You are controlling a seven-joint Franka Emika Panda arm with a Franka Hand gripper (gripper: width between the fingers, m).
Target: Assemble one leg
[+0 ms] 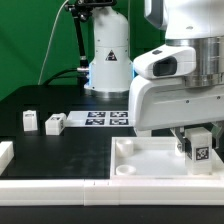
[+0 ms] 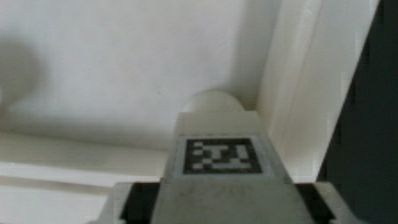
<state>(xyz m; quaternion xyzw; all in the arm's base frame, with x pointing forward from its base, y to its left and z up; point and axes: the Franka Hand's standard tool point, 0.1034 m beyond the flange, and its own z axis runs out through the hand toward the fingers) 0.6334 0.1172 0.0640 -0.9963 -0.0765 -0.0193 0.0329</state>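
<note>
1. The claw (image 1: pixel 200 150) pinches a leg (image 1: pixel 199 146), its tag facing the exterior camera, held upright over the panel (image 1: pixel 150 158) at the exterior view's right.
2. In the wrist view, the leg (image 2: pixel 221 140) sits just above a corner of the panel (image 2: pixel 107 120); the socket itself is hidden.
3. To do this well, I judge: keep the leg vertical, centre it over the socket, lower slowly, then turn.
4. Spare legs (image 1: pixel 55 123) lie on the table (image 1: pixel 60 145), beside the marker board (image 1: pixel 105 118).
</note>
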